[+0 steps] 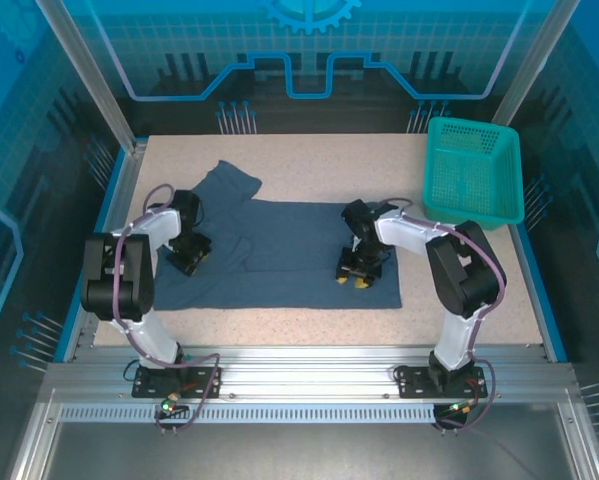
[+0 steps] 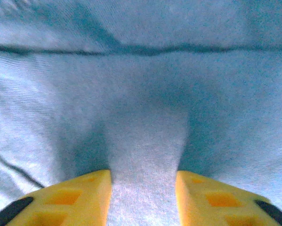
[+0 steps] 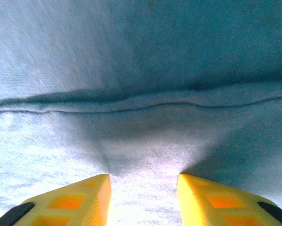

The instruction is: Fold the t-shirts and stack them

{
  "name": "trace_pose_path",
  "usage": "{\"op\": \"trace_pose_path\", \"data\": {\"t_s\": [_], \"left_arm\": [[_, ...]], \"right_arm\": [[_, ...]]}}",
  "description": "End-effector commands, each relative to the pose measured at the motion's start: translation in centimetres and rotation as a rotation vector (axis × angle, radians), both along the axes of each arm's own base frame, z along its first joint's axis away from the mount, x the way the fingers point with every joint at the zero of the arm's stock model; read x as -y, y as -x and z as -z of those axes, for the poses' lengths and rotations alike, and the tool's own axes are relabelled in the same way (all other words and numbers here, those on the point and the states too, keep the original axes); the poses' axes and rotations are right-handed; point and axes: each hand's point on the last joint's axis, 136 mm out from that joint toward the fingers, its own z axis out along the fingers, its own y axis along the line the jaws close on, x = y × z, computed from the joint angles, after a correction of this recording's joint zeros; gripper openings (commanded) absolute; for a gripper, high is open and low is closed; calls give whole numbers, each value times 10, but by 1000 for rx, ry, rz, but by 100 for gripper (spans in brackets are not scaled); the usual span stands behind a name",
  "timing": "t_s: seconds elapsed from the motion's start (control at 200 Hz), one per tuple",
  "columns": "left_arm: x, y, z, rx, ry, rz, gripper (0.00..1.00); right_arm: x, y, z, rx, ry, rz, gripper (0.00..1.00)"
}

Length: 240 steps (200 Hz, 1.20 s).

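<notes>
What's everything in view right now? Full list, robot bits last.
t-shirt: 1, dark slate-blue, spread flat mid-table, one sleeve towards the far left
basket: 1, teal mesh, far right corner of the table
table: 1, beige speckled, under the shirt and basket
rail frame: 1, silver, along the near edge, carrying both arm bases
left arm: 1, black and white, reaching to the shirt's left part
right arm: 1, black and white, reaching to the shirt's right part
left end effector: 1, yellow-tipped, open, down on the cloth
right end effector: 1, yellow-tipped, open, down on the cloth by a hem line
</notes>
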Motion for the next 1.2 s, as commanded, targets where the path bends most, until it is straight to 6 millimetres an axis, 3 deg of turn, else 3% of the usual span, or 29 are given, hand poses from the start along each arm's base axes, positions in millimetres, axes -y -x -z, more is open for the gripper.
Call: {"op": "trace_pose_path", "data": {"t_s": [0.0, 0.12, 0.23, 0.325, 0.405, 0.525, 0.72, 0.87, 1.02, 1.195], "left_arm": [[3, -48, -54, 154, -95, 73, 50], [31, -119, -92, 326, -37, 138, 53], [48, -178, -110, 446, 12, 178, 54], [53, -229, -124, 577, 4, 235, 54], [53, -266, -126, 658, -24, 291, 54], [41, -305, -109, 712, -46, 304, 53], [11, -342, -80, 747, -50, 229, 52], [-10, -357, -56, 673, -12, 101, 50], [-11, -365, -36, 658, 41, 16, 48], [-9, -360, -21, 620, 96, -69, 46]], "right_arm": [[6, -47, -50, 227, 16, -32, 46], [36, -101, -80, 378, 78, 37, 46], [69, -146, -84, 442, 156, 127, 46], [85, -179, -82, 478, 204, 163, 46], [91, -200, -78, 501, 217, 179, 46], [98, -220, -70, 504, 222, 187, 46], [107, -227, -50, 442, 210, 192, 47], [103, -228, -54, 444, 206, 164, 47], [99, -224, -57, 444, 193, 146, 46], [102, -216, -57, 443, 194, 157, 46]]}}
